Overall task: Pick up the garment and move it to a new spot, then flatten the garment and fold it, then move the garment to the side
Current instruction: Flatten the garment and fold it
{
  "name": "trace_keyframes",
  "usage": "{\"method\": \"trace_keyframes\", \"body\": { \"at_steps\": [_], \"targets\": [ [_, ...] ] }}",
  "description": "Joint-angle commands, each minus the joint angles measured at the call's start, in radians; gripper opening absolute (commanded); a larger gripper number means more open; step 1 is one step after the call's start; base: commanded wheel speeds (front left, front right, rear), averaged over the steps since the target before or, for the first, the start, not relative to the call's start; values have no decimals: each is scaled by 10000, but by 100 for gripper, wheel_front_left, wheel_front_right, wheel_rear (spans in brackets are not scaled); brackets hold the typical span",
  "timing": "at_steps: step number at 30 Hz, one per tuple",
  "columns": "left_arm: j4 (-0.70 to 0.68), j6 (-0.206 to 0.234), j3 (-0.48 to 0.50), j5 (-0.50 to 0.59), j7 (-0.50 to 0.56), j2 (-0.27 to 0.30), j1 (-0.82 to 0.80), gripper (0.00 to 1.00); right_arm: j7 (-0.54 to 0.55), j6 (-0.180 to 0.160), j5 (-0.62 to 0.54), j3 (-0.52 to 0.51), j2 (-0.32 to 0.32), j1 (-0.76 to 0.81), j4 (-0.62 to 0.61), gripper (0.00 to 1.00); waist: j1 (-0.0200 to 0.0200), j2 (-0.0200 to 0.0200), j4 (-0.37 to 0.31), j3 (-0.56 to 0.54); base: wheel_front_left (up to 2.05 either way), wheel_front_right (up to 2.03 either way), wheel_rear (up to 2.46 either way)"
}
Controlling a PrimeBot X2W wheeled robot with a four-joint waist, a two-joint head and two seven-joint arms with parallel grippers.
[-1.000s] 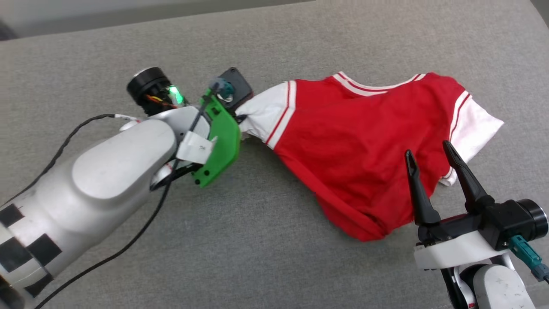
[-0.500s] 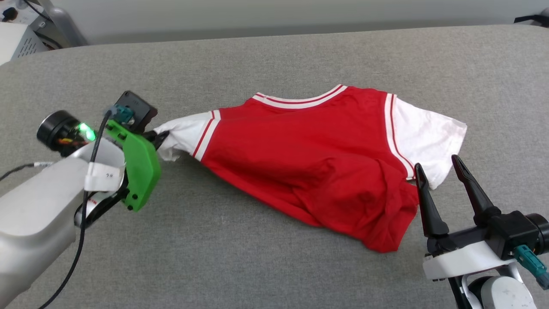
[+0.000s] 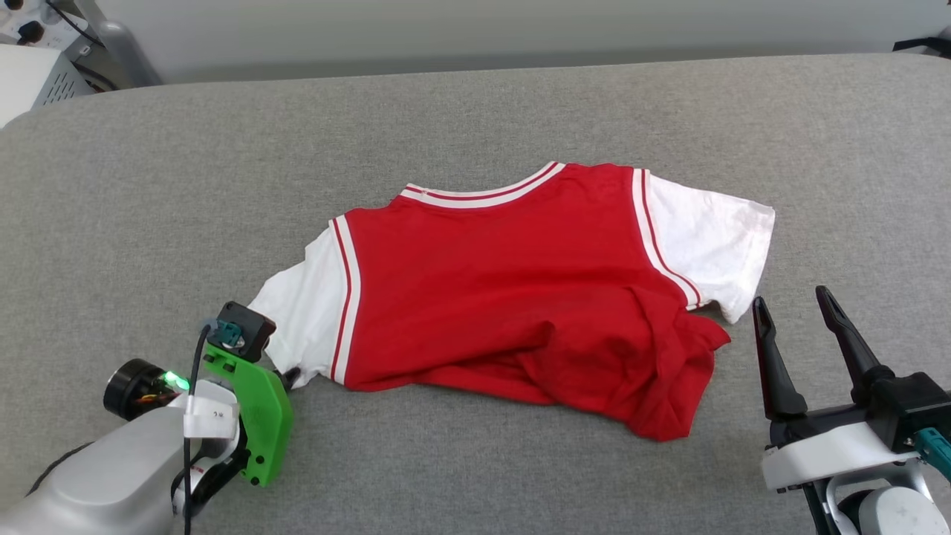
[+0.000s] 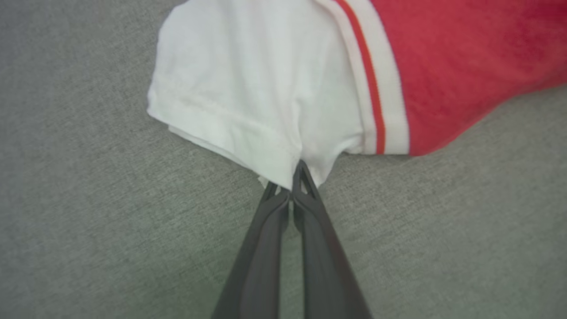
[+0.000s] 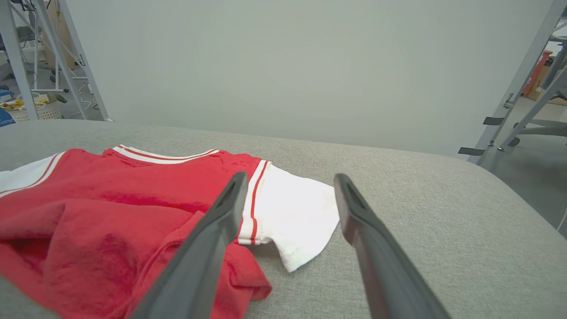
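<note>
The garment (image 3: 505, 290), a red T-shirt with white sleeves and striped trim, lies on the grey padded surface (image 3: 475, 111), collar toward the far side, its lower hem bunched at the right front. My left gripper (image 4: 296, 177) is shut on the hem corner of the left white sleeve (image 4: 248, 102); in the head view that gripper (image 3: 290, 375) sits at the sleeve's near edge. My right gripper (image 3: 795, 316) stands open just right of the garment's crumpled hem, holding nothing. Seen from the right wrist, the garment (image 5: 110, 208) lies beyond my right gripper (image 5: 288, 184) with the right sleeve (image 5: 297, 212) between the fingers.
Bare grey surface stretches all around the shirt. Behind the far edge stand a pale wall (image 5: 283, 66), metal frame legs (image 5: 13, 57) at the left and right, and a white box with cables (image 3: 30, 74) at the far left.
My left arm has pulled the left sleeve down and toward me, dragging the garment leftward and spreading it flatter. The head camera also shifted. My right gripper stays open beside the hem.
</note>
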Motion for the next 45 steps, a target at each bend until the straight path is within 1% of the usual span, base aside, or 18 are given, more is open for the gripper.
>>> {"method": "trace_keyframes", "body": {
  "at_steps": [1,2,3,4,5,6,7,10,15,19,24,25,27,28,32,35,39,45],
  "targets": [
    [203,-66,-45,-87,-110,-208,275,0,-47,-7,4,-57,-90,110,74,100,1,0,36,-72,0,0,0],
    [312,-70,-36,-102,-220,-314,329,0,-47,-7,35,-95,-122,112,103,100,1,0,64,-122,0,0,0],
    [432,-53,4,-122,-396,-428,384,56,-47,-7,71,-146,-168,112,136,100,1,0,97,-169,0,0,0],
    [538,31,70,-75,-664,-520,402,100,-47,-7,110,-204,-223,86,171,100,1,0,130,-223,0,0,0],
    [607,123,117,-23,-872,-578,415,100,-47,-7,154,-248,-275,54,198,100,1,0,152,-281,0,0,0],
    [616,418,298,109,-1586,-687,507,100,-44,-7,281,-380,-618,-88,244,100,1,0,240,-475,0,0,0],
    [558,539,363,165,-1824,-689,534,100,-10,-7,321,-418,-737,-137,222,100,1,0,265,-531,0,0,0],
    [192,1188,538,607,-2743,-639,567,100,326,-7,474,-642,-1226,-352,97,100,1,0,415,-694,0,0,0],
    [-795,2228,812,1163,-3410,-446,731,100,1261,-7,904,-780,-2236,-907,-239,100,1,0,675,-804,0,0,0],
    [-1729,3076,1367,1532,-3643,-234,913,100,2379,-7,1366,-648,-3300,-1551,-404,100,1,0,880,-737,0,0,0],
    [-2920,4010,2705,2394,-3703,-273,1337,100,4824,-7,2813,-5,-4605,-2548,-377,100,1,0,1113,-434,0,0,0],
    [-3786,4535,4388,3646,-3707,-794,2136,100,7156,-7,4239,679,-5702,-3508,28,100,1,0,1387,18,0,0,0],
    [-4016,4579,5022,4171,-3707,-1144,2472,100,8136,-7,4769,984,-6057,-3826,311,100,1,0,1502,209,0,0,0],
    [-4273,4475,5924,4911,-3708,-1772,2963,100,9740,-7,5620,1360,-6437,-4233,817,100,1,0,1691,505,0,0,0],
    [-4339,4059,6911,5624,-3708,-2540,3507,100,10970,-7,6071,1579,-6633,-4871,1431,100,1,0,1928,935,0,0,0],
    [-4275,3650,7578,6081,-3709,-3061,3804,100,11483,-7,6110,1750,-6620,-5392,1836,100,1,0,2079,1279,0,0,0],
    [-4213,3064,8285,6642,-3709,-3637,3965,100,11722,-7,5899,1920,-6423,-6073,2435,100,1,0,2246,1723,0,0,0],
    [-4088,2276,9039,7398,-3709,-4355,3827,100,11479,-7,5621,2068,-5954,-6587,3592,100,1,0,2494,2241,0,0,0]
  ]
}}
